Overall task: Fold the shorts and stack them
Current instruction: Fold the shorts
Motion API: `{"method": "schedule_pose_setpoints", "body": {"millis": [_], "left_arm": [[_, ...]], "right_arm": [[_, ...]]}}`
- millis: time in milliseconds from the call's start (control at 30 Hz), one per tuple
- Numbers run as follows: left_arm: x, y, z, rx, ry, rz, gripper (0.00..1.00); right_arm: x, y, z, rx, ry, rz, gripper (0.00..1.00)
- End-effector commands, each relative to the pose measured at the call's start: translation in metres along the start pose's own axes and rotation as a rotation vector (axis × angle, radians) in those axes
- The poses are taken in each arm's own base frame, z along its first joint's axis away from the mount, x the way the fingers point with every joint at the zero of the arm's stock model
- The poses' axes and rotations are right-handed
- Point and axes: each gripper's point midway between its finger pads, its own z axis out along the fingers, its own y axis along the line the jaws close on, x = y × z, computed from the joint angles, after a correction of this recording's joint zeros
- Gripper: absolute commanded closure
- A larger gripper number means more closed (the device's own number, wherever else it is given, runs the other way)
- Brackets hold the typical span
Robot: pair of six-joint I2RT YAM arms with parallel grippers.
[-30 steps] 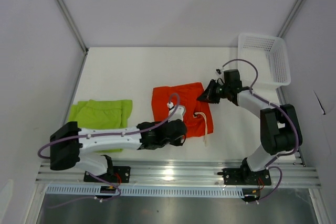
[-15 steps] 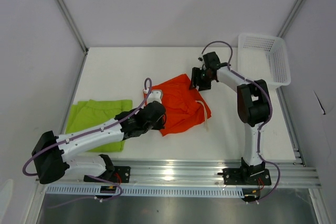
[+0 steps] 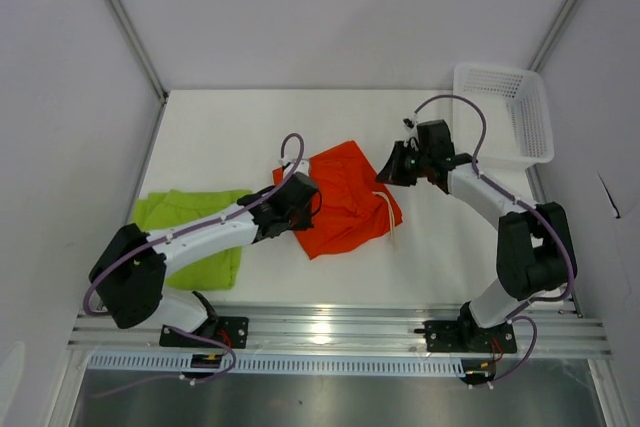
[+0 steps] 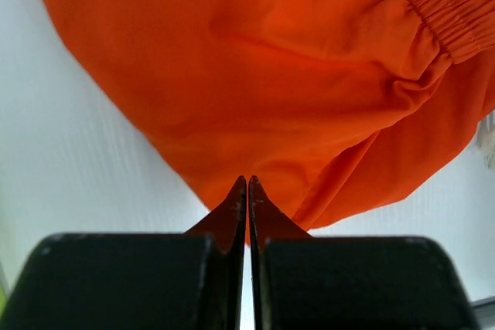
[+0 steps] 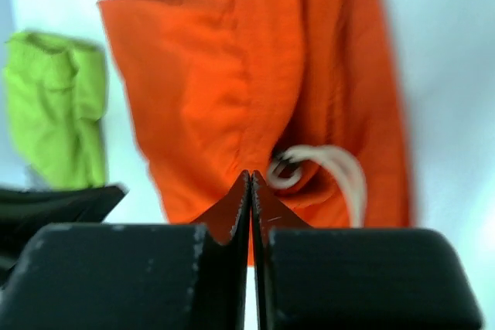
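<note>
The orange-red shorts (image 3: pixel 345 199) lie crumpled and skewed at mid-table, white drawstrings (image 3: pixel 388 219) trailing off their right side. My left gripper (image 3: pixel 296 197) is shut at their left edge. In the left wrist view the orange fabric (image 4: pixel 271 59) narrows down beneath the closed tips (image 4: pixel 247 181), which hold nothing. My right gripper (image 3: pixel 390 169) hovers shut just off their upper right corner, holding nothing. The blurred right wrist view has orange cloth (image 5: pixel 232 75) and a drawstring loop (image 5: pixel 332 168) beyond the tips (image 5: pixel 251 175). The lime green shorts (image 3: pixel 190 222) lie flat at the left.
A white mesh basket (image 3: pixel 505 112) stands at the back right corner. Grey walls close in the table on three sides, and a metal rail (image 3: pixel 330 332) runs along the near edge. My left forearm (image 3: pixel 200 237) crosses over the green shorts.
The orange shorts were dragged left and turned with my left gripper. My right gripper opened at their top corner, let go, then shut and drew back to the right.
</note>
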Motion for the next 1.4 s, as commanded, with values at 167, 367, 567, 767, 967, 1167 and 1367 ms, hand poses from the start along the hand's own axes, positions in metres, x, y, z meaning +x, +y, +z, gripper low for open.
{"method": "schedule_pose_setpoints", "body": {"millis": [167,367,567,767,967,1167,1367], "left_arm": [[-0.047,-0.039,0.018,0.115,-0.073,0.006,1.00],[-0.038,-0.052,0.033,0.174,-0.044,0.023,1.00],[-0.019,-0.047,0.047,0.179,-0.020,0.035,1.00],[0.007,-0.048,0.062,0.190,0.029,0.035,1.00],[0.033,-0.055,0.069,0.164,0.064,0.056,1.00],[0.064,-0.065,0.073,0.171,0.105,0.065,1.00],[0.089,-0.111,0.073,0.205,0.112,0.088,1.00]], "right_arm": [[0.049,0.055,0.014,-0.375,0.095,0.173,1.00],[0.058,0.035,0.038,-0.371,0.137,0.245,1.00],[0.058,-0.002,0.064,-0.343,0.166,0.377,1.00],[0.070,-0.044,0.091,-0.171,0.200,0.479,1.00],[0.056,-0.066,0.105,-0.023,0.185,0.367,1.00],[0.024,-0.056,0.108,0.041,0.189,0.187,1.00],[0.017,-0.014,0.112,0.054,0.210,-0.015,1.00]]}}
